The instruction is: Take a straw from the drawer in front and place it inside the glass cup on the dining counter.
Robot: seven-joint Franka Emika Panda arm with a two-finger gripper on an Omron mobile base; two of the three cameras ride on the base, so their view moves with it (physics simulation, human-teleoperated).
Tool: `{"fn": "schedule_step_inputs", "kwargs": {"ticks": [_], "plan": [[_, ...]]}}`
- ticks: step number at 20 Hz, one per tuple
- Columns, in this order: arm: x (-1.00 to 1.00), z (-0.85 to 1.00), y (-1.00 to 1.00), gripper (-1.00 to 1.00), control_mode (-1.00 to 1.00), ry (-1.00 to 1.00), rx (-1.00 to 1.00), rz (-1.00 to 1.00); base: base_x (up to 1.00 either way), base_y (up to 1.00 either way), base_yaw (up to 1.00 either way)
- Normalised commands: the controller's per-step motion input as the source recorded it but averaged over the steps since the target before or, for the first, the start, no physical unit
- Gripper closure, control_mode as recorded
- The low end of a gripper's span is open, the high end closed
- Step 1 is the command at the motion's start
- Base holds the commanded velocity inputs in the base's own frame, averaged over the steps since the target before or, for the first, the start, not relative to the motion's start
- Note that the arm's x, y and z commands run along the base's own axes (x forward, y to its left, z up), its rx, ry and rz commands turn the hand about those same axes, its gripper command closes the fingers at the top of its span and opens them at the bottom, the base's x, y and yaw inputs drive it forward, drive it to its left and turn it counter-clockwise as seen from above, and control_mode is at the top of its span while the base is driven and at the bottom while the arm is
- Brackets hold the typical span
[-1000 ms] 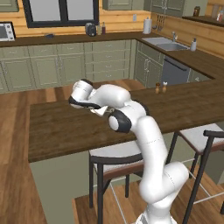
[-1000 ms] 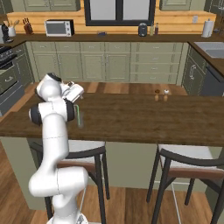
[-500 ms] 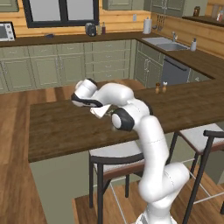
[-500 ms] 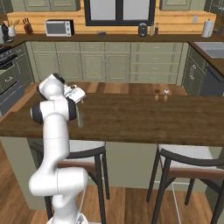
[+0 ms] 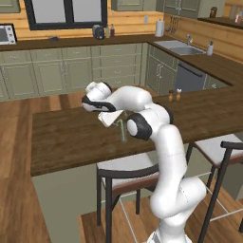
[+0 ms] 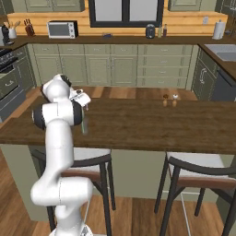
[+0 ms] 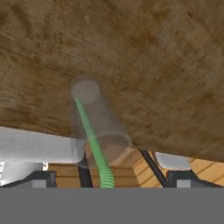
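Where the hand view looks down, the straw (image 7: 91, 135) sits inside the cup (image 7: 97, 127), leaning from the base up past the rim. Cup stands upright on the counter (image 7: 166, 74), near its front edge, with a stool (image 5: 124, 167) just below. Gripper (image 5: 115, 122) hangs right above the cup; fingertips are spread wide, not pinching the straw. Salt and pepper shakers (image 6: 169, 100) stand close together, further along the counter.
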Motion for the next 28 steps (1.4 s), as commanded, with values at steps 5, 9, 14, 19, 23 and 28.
{"fn": "schedule_step_inputs", "kwargs": {"ticks": [5, 9, 14, 19, 23, 28], "plan": [[0.0, 0.0, 0.0, -1.0, -1.0, -0.16, 0.22, 0.09, 0.0, 0.0, 0.0], [-0.03, 0.0, 0.0, -1.0, -1.0, -0.16, 0.2, 0.09, 0.0, 0.0, 0.0], [-0.14, 0.04, 0.0, -1.0, -1.0, -0.18, 0.23, 0.13, 0.0, 0.0, 0.0], [-0.06, 0.11, 0.08, -1.0, -1.0, -0.18, 0.21, 0.17, 0.0, 0.0, 0.0], [-0.01, 0.06, 0.31, -1.0, -1.0, -0.12, 0.17, 0.2, 0.0, 0.0, 0.0], [-0.08, 0.08, 0.7, -1.0, -1.0, -0.03, 0.1, 0.23, 0.0, 0.0, 0.0]]}}
